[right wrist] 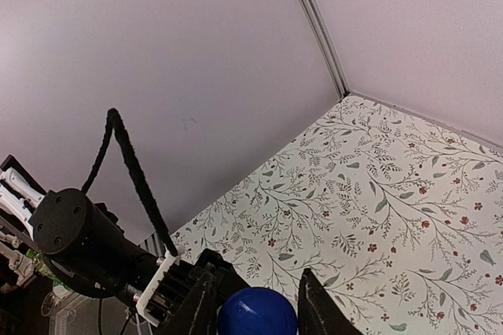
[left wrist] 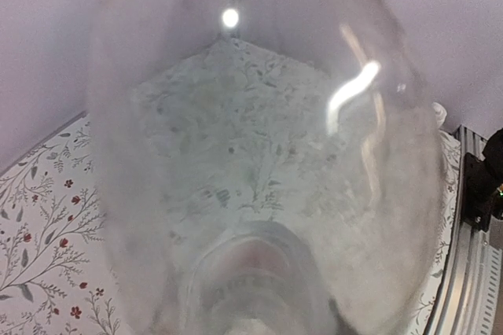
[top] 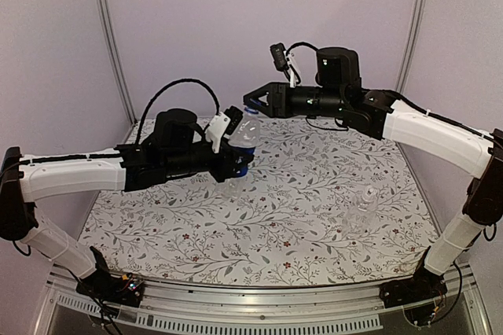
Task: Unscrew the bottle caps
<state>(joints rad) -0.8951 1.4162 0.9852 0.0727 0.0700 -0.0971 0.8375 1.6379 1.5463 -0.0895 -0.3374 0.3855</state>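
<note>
The labelled bottle is held upright above the table's middle, its dark blue label low on it. My left gripper is shut on its body. In the left wrist view the clear bottle wall fills the frame and hides the fingers. My right gripper reaches in from the right at the bottle's top. In the right wrist view my right gripper is closing round the bright blue cap. The unlabelled transparent bottle stands alone at the right. Its pale cap is too faint to make out.
The table has a floral cloth. Pale purple walls stand behind and at both sides. A metal rail runs along the near edge. The left arm's black cable loops above its wrist.
</note>
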